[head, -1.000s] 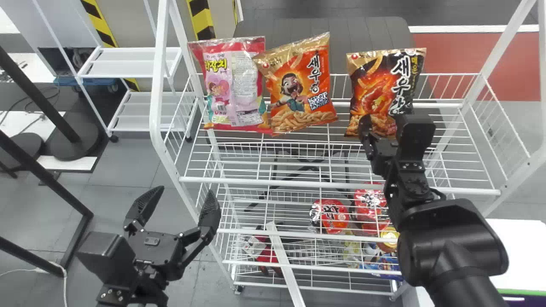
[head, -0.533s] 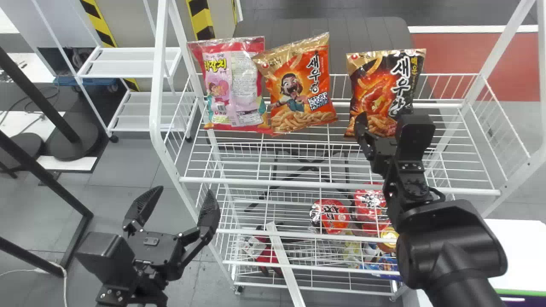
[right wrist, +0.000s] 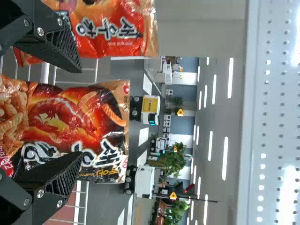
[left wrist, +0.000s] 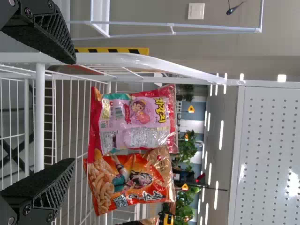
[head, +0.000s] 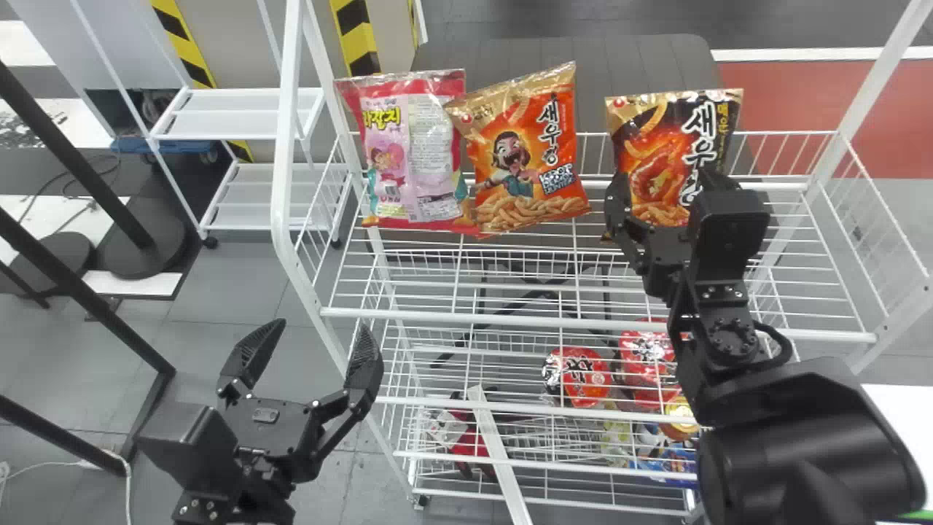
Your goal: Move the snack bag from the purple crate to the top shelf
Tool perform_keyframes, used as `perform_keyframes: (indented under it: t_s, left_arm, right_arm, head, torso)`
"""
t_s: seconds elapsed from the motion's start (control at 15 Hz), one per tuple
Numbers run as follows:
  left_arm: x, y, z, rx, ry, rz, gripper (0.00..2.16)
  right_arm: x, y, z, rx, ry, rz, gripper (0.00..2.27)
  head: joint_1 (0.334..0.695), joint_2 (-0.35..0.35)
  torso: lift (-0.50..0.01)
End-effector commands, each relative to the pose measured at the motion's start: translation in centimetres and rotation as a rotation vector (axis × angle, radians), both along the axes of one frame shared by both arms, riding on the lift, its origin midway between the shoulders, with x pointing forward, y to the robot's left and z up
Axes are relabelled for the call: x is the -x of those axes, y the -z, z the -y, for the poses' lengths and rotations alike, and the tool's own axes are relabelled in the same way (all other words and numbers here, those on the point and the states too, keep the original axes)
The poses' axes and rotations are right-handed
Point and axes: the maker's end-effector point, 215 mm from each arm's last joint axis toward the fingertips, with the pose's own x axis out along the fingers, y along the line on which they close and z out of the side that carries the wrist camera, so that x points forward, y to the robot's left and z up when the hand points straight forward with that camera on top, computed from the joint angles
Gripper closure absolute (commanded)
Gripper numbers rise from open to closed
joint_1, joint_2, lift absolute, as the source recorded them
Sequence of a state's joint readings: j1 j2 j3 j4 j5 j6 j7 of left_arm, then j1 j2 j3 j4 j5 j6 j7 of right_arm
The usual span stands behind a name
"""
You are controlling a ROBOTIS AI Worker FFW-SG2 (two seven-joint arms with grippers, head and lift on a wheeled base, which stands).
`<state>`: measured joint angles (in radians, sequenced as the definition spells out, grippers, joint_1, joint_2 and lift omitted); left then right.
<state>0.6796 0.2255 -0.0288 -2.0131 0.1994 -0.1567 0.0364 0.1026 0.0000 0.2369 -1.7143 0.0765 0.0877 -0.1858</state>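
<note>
By the right gripper (head: 663, 175) (jaws apart): snack bag (head: 667, 131).

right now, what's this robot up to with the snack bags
The robot's right gripper is open close to the black-and-orange bag, which stands on the top shelf and looks already placed. An orange bag and a pink bag stand further left there. The left gripper hangs open and empty.

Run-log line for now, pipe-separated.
right gripper: open at black snack bag | black snack bag: upright, top shelf, right of orange bag | pink bag: farther left | left gripper: open, idle
</note>
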Motion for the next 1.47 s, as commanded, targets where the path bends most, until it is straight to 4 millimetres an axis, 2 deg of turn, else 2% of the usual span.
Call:
perform_keyframes:
  t_s: [0.0, 0.2, 0.33, 0.53, 0.87, 1.2, 1.4]
  left_arm:
    - [0.3, -0.2, -0.4, -0.009, 0.001, 0.0, 0.07]
    - [0.8, -0.7, -1.2, -0.02, -0.012, 0.008, 0.07]
    - [1.3, -1.5, -1.2, -0.023, -0.014, 0.036, 0.07]
    - [1.8, -1.9, -0.9, -0.016, -0.011, 0.035, 0.07]
    - [2.5, -1.8, -0.2, -0.003, -0.01, 0.018, 0.07]
    - [4.3, -1.9, 0.1, 0.003, -0.056, 0.005, 0.07]
    - [4.5, -2.1, 0.8, 0.008, -0.046, 0.003, 0.07]
  right_arm:
    - [2.6, -0.7, 0.0, -0.005, -0.017, -0.03, 0.12]
    - [7.2, -1.2, 2.5, 0.042, -0.045, -0.045, 0.12]
    - [10.0, -1.1, 4.8, 0.068, -0.033, -0.067, 0.12]
    - [14.0, -1.4, 7.2, 0.057, -0.04, -0.05, 0.12]
    - [19.8, -0.5, 9.0, 0.057, -0.036, -0.08, 0.12]
    - [23.5, 0.2, 9.3, 0.035, -0.056, -0.099, 0.12]
    - [26.1, -0.9, 10.4, 0.021, -0.047, -0.045, 0.13]
  head:
    - [0.695, 0.129]
    - [0.695, 0.143]
    - [0.695, 0.135]
    - [0.695, 0.105]
    - [0.695, 0.056]
    - [0.695, 0.036]
    - [0.695, 0.032]
  torso:
    - [0.0]
    - [0.0]
    - [0.0]
    - [0.0]
    - [0.0]
    - [0.0]
    - [0.0]
